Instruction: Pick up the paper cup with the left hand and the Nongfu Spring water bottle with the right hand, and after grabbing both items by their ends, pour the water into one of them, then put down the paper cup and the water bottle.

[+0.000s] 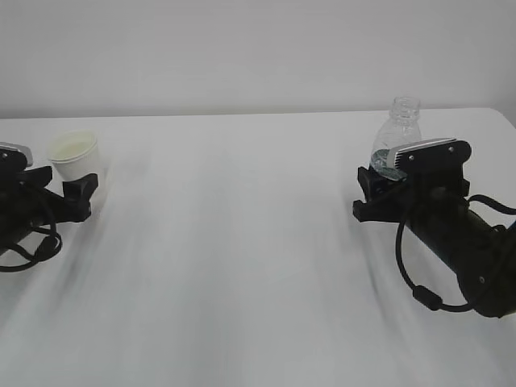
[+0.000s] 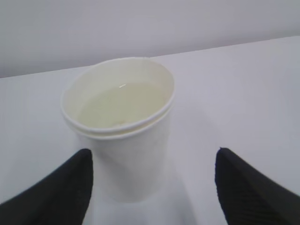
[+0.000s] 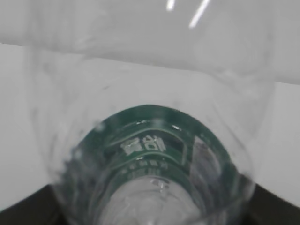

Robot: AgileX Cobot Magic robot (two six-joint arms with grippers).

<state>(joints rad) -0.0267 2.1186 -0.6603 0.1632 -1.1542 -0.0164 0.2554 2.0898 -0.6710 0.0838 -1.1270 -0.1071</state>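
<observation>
Only the left wrist view shows water point(image 2: 119, 105) filling the paper cup point(image 2: 124, 154).

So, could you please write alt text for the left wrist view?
A cream paper cup holding clear liquid stands upright on a white table. The left gripper sits open, its black fingers either side of the cup without touching it.

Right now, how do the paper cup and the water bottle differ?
The paper cup is opaque cream-white, short and wide-mouthed; the bottle is clear plastic with a green label, taller, narrow-necked. The cup holds liquid, while the bottle's upper part looks empty. The cup stands upright on the table, while the bottle is held at a tilt; both are uncapped, between gripper jaws.
</observation>
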